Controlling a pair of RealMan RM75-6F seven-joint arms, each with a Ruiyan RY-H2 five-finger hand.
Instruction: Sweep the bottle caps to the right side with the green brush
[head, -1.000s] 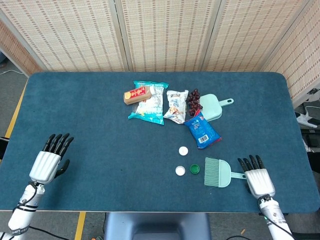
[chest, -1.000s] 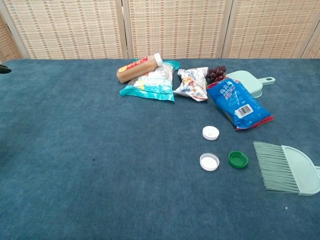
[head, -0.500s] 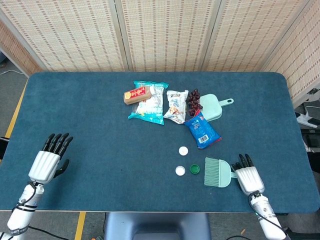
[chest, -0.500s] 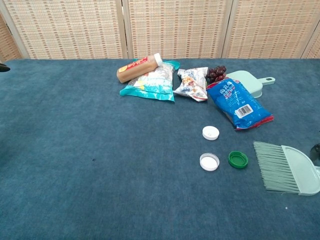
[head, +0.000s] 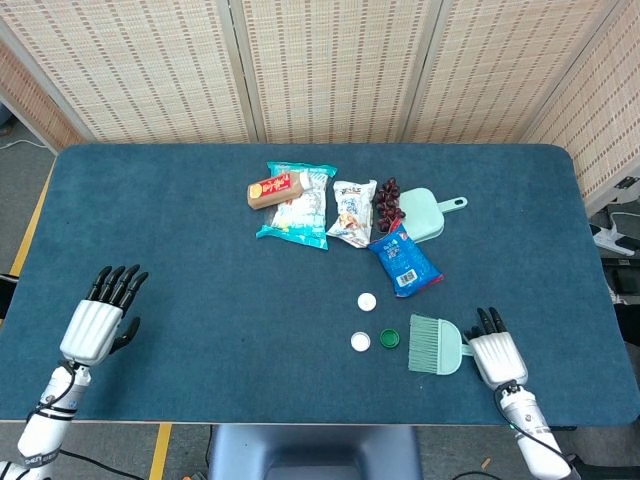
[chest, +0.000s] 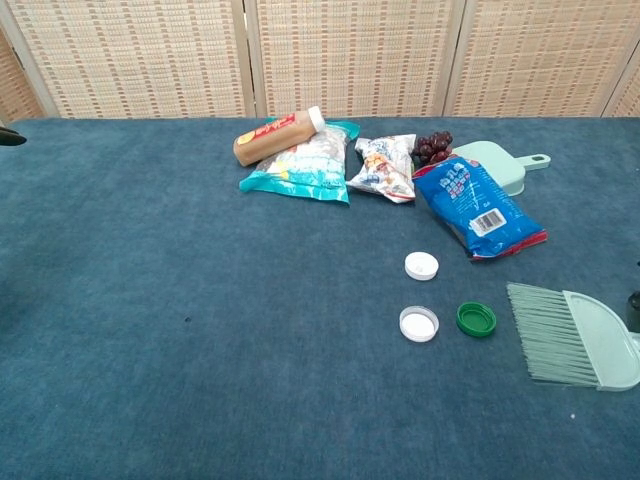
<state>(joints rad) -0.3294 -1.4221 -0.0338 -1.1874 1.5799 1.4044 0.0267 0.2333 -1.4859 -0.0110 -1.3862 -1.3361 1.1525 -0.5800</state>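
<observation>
The right hand (head: 497, 357) lies flat on the near right part of the table (head: 200, 250), back up, with two dark fingers (head: 487, 321) pointing away and the others curled at the brush handle. It holds nothing. The green brush (head: 437, 345) is just to its left, and the hand sits over the spot where the brush handle sticks out, so the handle is mostly hidden and I cannot tell if the hand touches it. The brush lies flat and runs left to right: its bristles (chest: 540, 332) point left and its handle points right, toward the hand. Just left of the bristles sits a green cap (head: 389, 338), then a white cap (head: 360, 341) beside it, and another white cap (head: 367, 301) a bit farther away. So the caps are on the far side of the brush from the hand. The left hand (head: 92, 328) is held up near the left edge with its fingers spread, holding nothing, and it is well apart from the brush. The right hand is much nearer, so it looks like the one to pick up the brush. Far back lie snack bags (head: 297, 205) and a pale green dustpan (head: 427, 214).
</observation>
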